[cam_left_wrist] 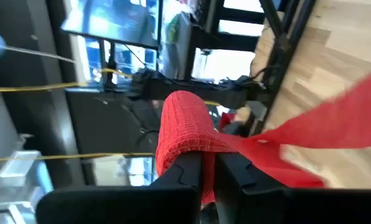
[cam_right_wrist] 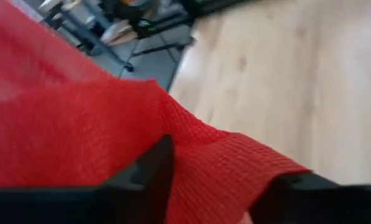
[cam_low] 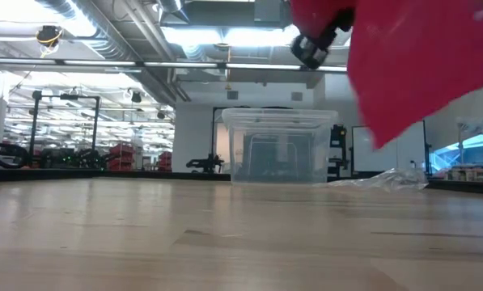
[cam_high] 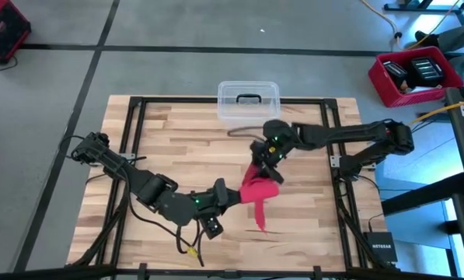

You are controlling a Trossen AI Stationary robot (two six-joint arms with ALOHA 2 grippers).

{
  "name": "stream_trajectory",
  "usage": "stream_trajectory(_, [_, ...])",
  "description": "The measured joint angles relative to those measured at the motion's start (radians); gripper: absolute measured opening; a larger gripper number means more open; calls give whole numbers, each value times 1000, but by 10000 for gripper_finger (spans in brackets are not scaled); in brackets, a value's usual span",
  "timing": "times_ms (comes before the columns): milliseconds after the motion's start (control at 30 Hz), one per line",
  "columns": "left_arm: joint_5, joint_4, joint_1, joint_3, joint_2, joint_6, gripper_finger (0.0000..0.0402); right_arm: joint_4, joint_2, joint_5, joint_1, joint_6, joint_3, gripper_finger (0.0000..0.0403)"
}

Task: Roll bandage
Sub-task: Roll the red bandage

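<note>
Left arm: a dark jointed arm reaching from the table's left side toward its middle front, with green lights near the wrist.
Left gripper point(cam_high: 225, 192): its two dark fingers point(cam_left_wrist: 186, 169) are pressed together on the rolled end of the bright red soft fabric bandage point(cam_high: 258, 192); in the left wrist view the roll point(cam_left_wrist: 184, 129) stands up out of the closed fingers and a flat band of the same cloth runs off to one side.
Bandage: near the middle of the light wooden slat table point(cam_high: 177, 148), between the two grippers, partly bunched, with a loose tail trailing toward the table's front edge.
Clear box: a clear plastic box with a dark handle point(cam_high: 248, 103) sits at the table's far edge, apart from the bandage.
Clear wrapper: crinkled clear plastic point(cam_low: 387, 179) lies on the table beside the box in the low view.
Right gripper point(cam_high: 264, 162): just above the bandage's upper end; in the right wrist view its dark fingers point(cam_right_wrist: 149, 167) stand apart with red cloth lying between and over them, so the jaws are spread rather than pinched.
Right arm: a dark arm stretching in from the table's right side.
Red crate point(cam_high: 416, 75): on the floor beyond the table's right corner.
</note>
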Motion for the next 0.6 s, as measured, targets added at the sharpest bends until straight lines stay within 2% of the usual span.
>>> stream_trajectory(133, [-3,-103,10,0,0,-128,10,-238,-2,8,-53,53,92,221])
stream_trajectory(267, [-3,-259,39,-2,0,-345,7,-353,-4,84,-79,82,151,239])
stream_trajectory(367, [-5,-349,62,-39,0,-481,5,-382,-6,146,-88,105,182,241])
stream_trajectory(600, [8,-427,112,-141,0,-661,13,-436,-7,159,-88,180,272,237])
